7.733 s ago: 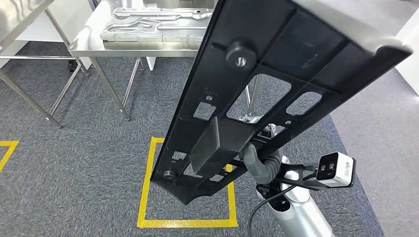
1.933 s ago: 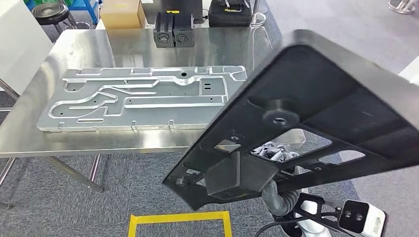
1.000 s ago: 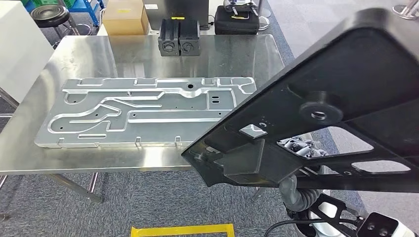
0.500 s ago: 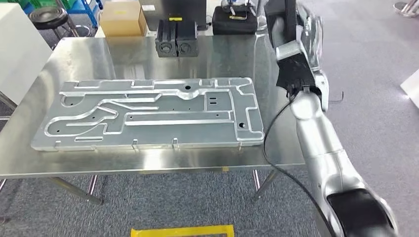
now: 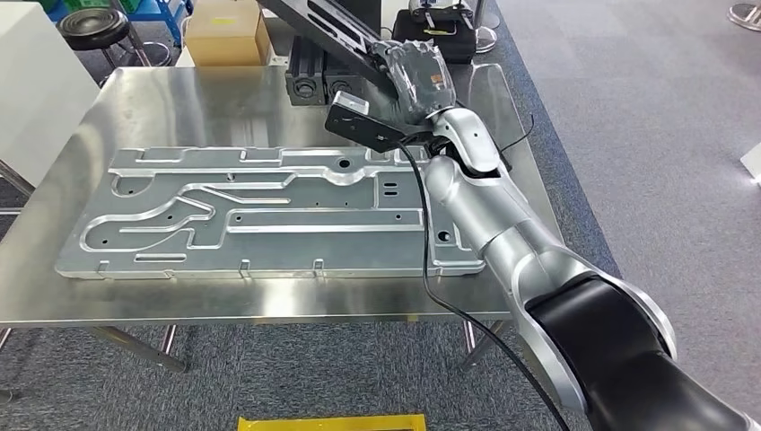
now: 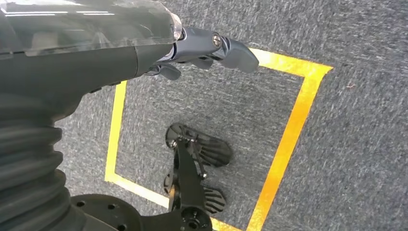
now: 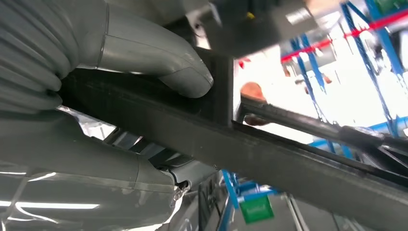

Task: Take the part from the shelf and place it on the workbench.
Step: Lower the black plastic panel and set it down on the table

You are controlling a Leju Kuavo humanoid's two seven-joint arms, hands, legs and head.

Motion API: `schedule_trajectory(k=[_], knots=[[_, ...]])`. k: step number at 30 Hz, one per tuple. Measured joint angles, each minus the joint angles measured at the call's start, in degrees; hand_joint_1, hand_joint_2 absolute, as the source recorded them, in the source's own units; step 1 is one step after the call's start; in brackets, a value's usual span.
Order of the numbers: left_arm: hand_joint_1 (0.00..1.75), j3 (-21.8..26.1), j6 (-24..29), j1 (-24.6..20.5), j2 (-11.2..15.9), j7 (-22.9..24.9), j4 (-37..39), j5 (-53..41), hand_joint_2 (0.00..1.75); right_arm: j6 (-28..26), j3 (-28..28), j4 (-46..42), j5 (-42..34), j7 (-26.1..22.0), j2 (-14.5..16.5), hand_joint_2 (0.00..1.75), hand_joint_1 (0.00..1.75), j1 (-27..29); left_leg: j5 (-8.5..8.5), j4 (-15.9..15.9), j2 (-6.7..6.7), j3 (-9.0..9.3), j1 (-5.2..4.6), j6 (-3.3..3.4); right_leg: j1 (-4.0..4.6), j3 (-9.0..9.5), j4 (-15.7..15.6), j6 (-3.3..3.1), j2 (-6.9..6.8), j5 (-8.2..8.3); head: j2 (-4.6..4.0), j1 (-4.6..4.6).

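My right hand (image 5: 415, 74) gripped the black part (image 5: 316, 24), raised over the far side of the workbench (image 5: 54, 285), beyond the aluminium plate (image 5: 269, 211). I judged lowering it level mattered most, though its far end was cut off from view. My left hand (image 6: 211, 48) hung holding nothing, fingers apart.

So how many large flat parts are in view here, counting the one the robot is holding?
2: the silver machined plate lies flat on the workbench; the black part is held above its far edge by the right hand.
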Motion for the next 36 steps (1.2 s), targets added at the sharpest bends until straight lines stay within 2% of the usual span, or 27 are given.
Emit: schedule_trajectory(k=[2,4,5,7,8,9,10,12,13,14,17,19,20,22,23,24,25,26,27,29,31,33,34,36], knots=[[0.0,-0.01,-0.37,0.11,-0.02,0.0,0.0,0.0,1.75,0.35,0.49,1.42,0.85,0.41,0.66,1.75,1.75,-0.13,-0.24,-0.16,0.08,0.15,0.1,-0.7,-0.07,0.29,-0.62,-0.62,-0.02,-0.09,0.0,0.0],[0.0,-0.02,-1.03,0.2,-0.03,-0.05,0.0,0.0,1.75,1.63,1.07,2.64,2.24,0.76,1.31,1.75,1.75,-0.4,-1.77,2.08,0.37,-0.61,0.16,-1.11,-0.33,0.89,-1.2,-1.38,-0.05,-0.08,0.0,0.0],[0.0,-0.03,-1.5,0.23,-0.03,-0.19,0.0,0.0,1.75,2.75,1.53,3.26,3.23,0.86,1.76,1.75,1.75,-0.47,-3.28,5.09,0.52,-1.98,0.19,-1.22,-0.36,1.17,-1.37,-1.7,-0.01,-0.14,0.0,0.0],[0.0,-0.12,-2.6,0.24,-0.03,-0.81,0.0,0.0,1.75,5.9,2.85,4.91,5.47,1.25,2.67,1.75,1.75,-0.11,-6.33,12.99,0.6,-6.03,0.16,-1.39,-0.14,1.48,-1.4,-2.1,0.12,-0.37,0.0,0.0],[0.0,-0.23,-3.17,0.26,-0.04,-1.25,0.0,-0.01,1.75,7.8,3.65,5.9,6.65,1.56,3.06,1.75,1.75,0.51,-6.82,15.73,0.6,-7.71,0.16,-1.43,-0.01,1.66,-1.39,-2.19,0.17,-0.51,0.0,0.0],[0.0,-0.41,-3.68,0.27,-0.04,-1.66,0.0,-0.01,1.75,9.71,4.44,6.86,7.75,2.01,3.36,1.75,1.75,1.35,-6.1,16.2,0.61,-8.36,0.16,-1.41,0.1,1.86,-1.37,-2.2,0.2,-0.66,0.0,0.0],[0.0,-0.63,-4.06,0.29,-0.04,-1.96,0.0,-0.02,1.75,11.53,5.25,7.78,8.82,2.53,3.56,1.75,1.75,2.3,-4.32,14.29,0.61,-7.88,0.17,-1.34,0.17,2.08,-1.3,-2.13,0.21,-0.84,0.0,0.0],[0.0,-1.18,-4.41,0.31,-0.04,-2.3,0.0,-0.03,1.75,14.99,6.9,9.38,11.06,3.76,3.76,1.75,1.75,4.13,-0.02,6.38,0.64,-4.63,0.13,-1.05,0.27,2.31,-0.94,-1.82,0.19,-1.31,0.0,0.0],[0.0,-1.4,-4.43,0.31,-0.04,-2.37,0.0,-0.03,1.75,16.55,7.76,10.16,12.15,4.37,3.79,1.75,1.75,4.93,1.26,3.16,0.62,-3.25,0.03,-0.77,0.37,2.25,-0.67,-1.6,0.19,-1.52,0.0,0.0],[0.0,-1.55,-4.4,0.34,-0.07,-2.42,-0.01,-0.03,1.75,17.85,8.5,10.82,13.11,4.83,3.8,1.75,1.75,5.73,1.8,1.26,0.6,-2.44,-0.08,-0.5,0.47,2.14,-0.47,-1.37,0.2,-1.64,0.0,0.0],[0.0,-1.75,-4.33,0.5,-0.14,-2.61,-0.03,-0.02,1.75,20.63,10.36,12.36,15.32,5.29,3.77,1.75,1.75,7.84,1.82,0.6,0.6,-2.26,-0.2,0.36,0.57,1.98,-0.39,-0.65,0.25,-1.74,0.0,-0.01],[0.0,-1.93,-4.34,0.52,-0.19,-2.83,-0.05,-0.02,1.75,21.8,11.52,12.97,16.48,4.87,3.75,1.75,1.75,8.39,1.91,0.36,0.71,-2.07,-0.07,1.02,0.42,1.39,1.19,0.02,0.24,-2.96,0.0,0.0],[0.0,-2.01,-4.35,0.5,-0.21,-2.91,-0.07,-0.02,1.75,22.06,12.14,13.22,16.92,4.62,3.75,1.75,1.75,8.49,1.93,0.25,0.81,-1.97,0.0,1.28,0.3,0.26,3.75,0.36,0.22,-4.47,0.0,0.0],[0.0,-2.15,-4.35,0.49,-0.21,-2.97,-0.07,-0.02,1.75,22.21,13.24,13.67,17.4,4.34,3.71,1.75,1.75,8.69,1.85,0.24,0.97,-1.91,-0.04,1.55,0.08,-3.4,11.56,0.82,0.2,-8.16,0.0,0.0],[0.0,-2.24,-4.35,0.5,-0.21,-2.97,-0.07,-0.02,1.75,22.2,13.7,13.88,17.49,4.32,3.69,1.75,1.75,8.8,1.83,0.24,1.01,-1.88,-0.07,1.58,-0.01,-5.09,14.98,0.93,0.19,-9.32,0.0,0.0],[0.0,-2.35,-4.34,0.52,-0.21,-2.97,-0.07,-0.02,1.75,22.2,14.04,14.03,17.52,4.32,3.67,1.75,1.75,8.85,1.82,0.24,1.03,-1.83,-0.09,1.59,-0.06,-5.85,16.46,0.94,0.18,-9.37,0.0,0.0],[0.0,-2.45,-4.34,0.53,-0.21,-2.97,-0.07,-0.02,1.75,22.21,14.34,14.16,17.53,4.32,3.65,1.75,1.75,8.84,1.81,0.25,1.02,-1.75,-0.09,1.6,-0.08,-5.42,15.63,0.86,0.17,-8.35,0.0,0.0],[0.0,-2.55,-4.34,0.53,-0.21,-2.97,-0.07,-0.02,1.75,22.23,14.56,14.25,17.54,4.32,3.65,1.75,1.75,8.79,1.79,0.24,0.99,-1.62,-0.11,1.57,-0.06,-3.74,12.41,0.65,0.16,-6.48,0.0,0.0],[0.0,-2.61,-4.34,0.53,-0.26,-2.97,-0.08,-0.02,1.75,22.25,14.75,14.31,17.55,4.31,3.65,1.75,1.75,8.7,1.78,0.24,0.95,-1.48,-0.13,1.52,0.03,-1.33,7.86,0.29,0.15,-4.52,0.0,0.0],[0.0,-2.7,-4.35,0.5,-0.42,-2.97,-0.1,-0.02,1.75,22.3,15.18,14.39,17.55,4.16,3.67,1.75,1.75,8.53,1.72,0.22,0.87,-1.32,-0.28,1.12,0.39,2.34,0.82,-0.38,0.04,-2.27,0.0,0.0],[0.0,-2.78,-4.35,0.49,-0.53,-2.97,-0.11,-0.01,1.75,22.32,15.53,14.45,17.55,3.93,3.71,1.75,1.75,8.5,1.77,-0.03,0.83,-1.17,-0.31,0.47,0.71,3.05,-0.83,-0.8,-0.01,-2.12,0.0,0.0],[0.0,-2.82,-4.35,0.49,-0.52,-2.99,-0.11,-0.01,1.75,22.34,15.69,14.5,17.55,3.79,3.81,1.75,1.75,8.5,1.74,-0.18,0.83,-0.98,-0.33,-0.11,0.42,3.44,-1.58,-1.31,-0.04,-1.69,0.0,0.0],[0.0,-2.83,-4.34,0.49,-0.53,-3.0,-0.11,-0.01,1.75,22.4,15.74,14.53,17.58,3.75,3.87,1.75,1.75,8.5,1.13,0.53,0.84,-1.21,-0.36,-0.35,0.23,3.74,-2.06,-1.61,-0.14,-1.41,0.0,0.0],[0.0,-2.84,-4.28,0.51,-0.51,-3.02,-0.11,0.0,1.75,22.63,15.95,14.59,17.82,3.6,4.03,1.75,1.75,8.6,-2.05,5.78,0.85,-3.43,-0.27,-0.78,0.04,4.11,-2.7,-1.98,-0.35,-1.05,0.0,-0.01]])
